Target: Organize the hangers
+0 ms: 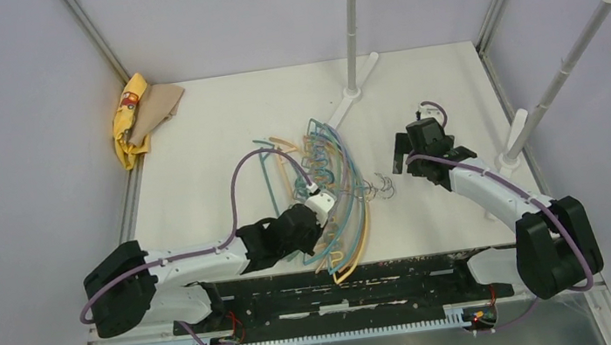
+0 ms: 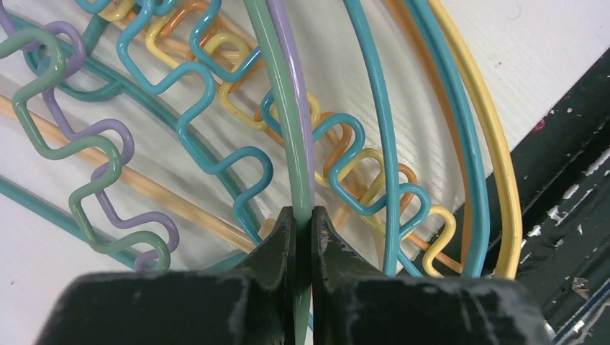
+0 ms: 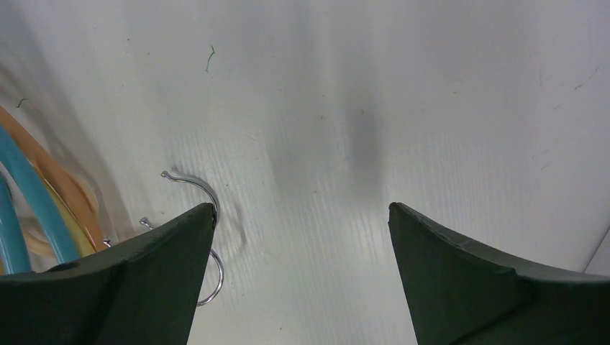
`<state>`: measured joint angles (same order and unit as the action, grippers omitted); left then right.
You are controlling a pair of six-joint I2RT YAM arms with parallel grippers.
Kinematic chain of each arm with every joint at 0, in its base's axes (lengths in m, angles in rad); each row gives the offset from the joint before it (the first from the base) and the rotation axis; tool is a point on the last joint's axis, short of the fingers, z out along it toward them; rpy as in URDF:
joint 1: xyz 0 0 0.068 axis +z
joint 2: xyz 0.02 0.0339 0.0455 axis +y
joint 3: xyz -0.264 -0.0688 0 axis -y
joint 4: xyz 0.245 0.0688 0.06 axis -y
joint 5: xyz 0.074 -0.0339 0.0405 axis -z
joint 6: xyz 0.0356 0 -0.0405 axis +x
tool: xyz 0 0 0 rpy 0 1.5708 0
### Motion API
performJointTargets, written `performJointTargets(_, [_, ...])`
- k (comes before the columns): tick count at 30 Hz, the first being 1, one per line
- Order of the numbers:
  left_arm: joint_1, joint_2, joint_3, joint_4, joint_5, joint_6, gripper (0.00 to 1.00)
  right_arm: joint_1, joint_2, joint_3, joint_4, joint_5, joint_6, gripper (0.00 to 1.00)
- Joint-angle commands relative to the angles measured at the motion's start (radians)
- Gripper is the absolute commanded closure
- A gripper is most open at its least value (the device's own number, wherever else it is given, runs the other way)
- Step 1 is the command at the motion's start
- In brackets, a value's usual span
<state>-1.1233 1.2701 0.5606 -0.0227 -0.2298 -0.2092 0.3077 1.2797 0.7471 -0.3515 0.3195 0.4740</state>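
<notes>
Pile of hangers [image 1: 340,181] in the middle of the white table [image 1: 217,122], by its near edge, left gripper [image 2: 303,214] squeezed tight on one green hanger [image 2: 278,86], right gripper [image 3: 302,215] wide open, holding nothing, just right of the pile

Lab test cell: grey-walled robot table [image 1: 217,122]

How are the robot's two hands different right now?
The left gripper is pinched shut on the green hanger; the right gripper is wide open and holds nothing. The left gripper sits over the hanger pile; the right gripper hangs above bare table beside the metal hooks. Both have dark fingers.
</notes>
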Motion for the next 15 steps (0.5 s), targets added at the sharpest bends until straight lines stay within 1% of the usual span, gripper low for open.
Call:
performJointTargets(1, [0.001, -0.058, 0.102, -0.036, -0.009, 0.008, 0.97, 0.004, 0.004, -0.007, 0.038, 0.027, 0.000, 0.01])
performJointTargets(7, [0.000, -0.166, 0.133, -0.045, 0.021, 0.001, 0.97, 0.004, 0.005, -0.021, 0.043, 0.025, 0.000, 0.01])
performJointTargets(8, [0.001, -0.176, 0.137, -0.045, 0.026, -0.002, 0.89, 0.003, 0.003, -0.021, 0.043, 0.024, 0.001, 0.01])
performJointTargets(10, [0.000, -0.194, 0.139, -0.040, 0.043, -0.006, 0.85, 0.005, -0.002, -0.024, 0.044, 0.020, 0.000, 0.01])
performJointTargets(11, [0.000, -0.201, 0.136, -0.032, 0.049, -0.010, 0.86, 0.004, -0.007, -0.026, 0.045, 0.018, 0.002, 0.00])
performJointTargets(12, [0.000, -0.208, 0.133, -0.022, 0.056, -0.014, 0.92, 0.004, -0.011, -0.026, 0.045, 0.015, 0.004, 0.00])
performJointTargets(13, [0.001, -0.216, 0.130, -0.012, 0.063, -0.015, 0.96, 0.004, -0.015, -0.027, 0.045, 0.013, 0.005, 0.00])
performJointTargets(15, [0.000, -0.225, 0.125, 0.007, 0.071, -0.020, 0.97, 0.004, -0.028, -0.030, 0.042, 0.008, 0.010, 0.00])
